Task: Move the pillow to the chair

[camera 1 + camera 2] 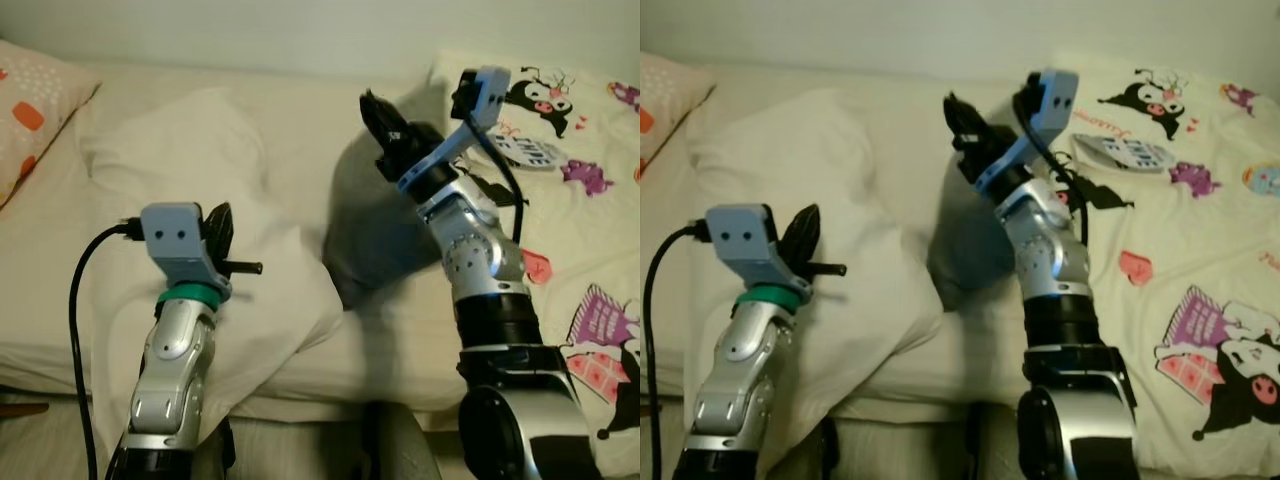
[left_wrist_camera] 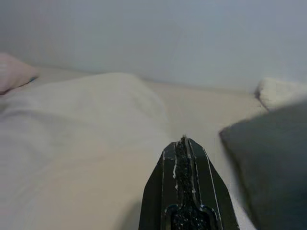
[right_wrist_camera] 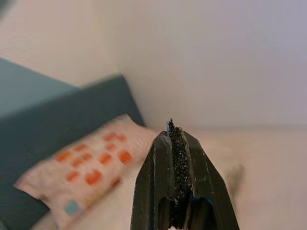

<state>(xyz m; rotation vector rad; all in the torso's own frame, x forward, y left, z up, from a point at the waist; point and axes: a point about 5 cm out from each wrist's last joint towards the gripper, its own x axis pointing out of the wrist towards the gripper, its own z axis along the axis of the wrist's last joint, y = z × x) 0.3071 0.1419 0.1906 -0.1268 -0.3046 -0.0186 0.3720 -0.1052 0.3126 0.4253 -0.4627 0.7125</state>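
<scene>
A large white pillow (image 1: 200,170) lies crumpled on the bed in front of me. Beside it on the right sits a dark grey pillow (image 1: 375,235). At the far left corner lies a pink pillow with orange patches (image 1: 30,110), also seen as the pink pillow (image 3: 91,172) in the right wrist view. My left gripper (image 1: 222,228) hovers just over the white pillow, shut with nothing in it. My right gripper (image 1: 385,125) is raised above the grey pillow, pointing up and away, shut and empty too.
A cream blanket with cartoon prints (image 1: 590,200) covers the right side of the bed. The bed's front edge (image 1: 330,405) runs close before me. A pale wall (image 1: 250,30) stands behind the bed, and a teal headboard (image 3: 57,115) at its left end.
</scene>
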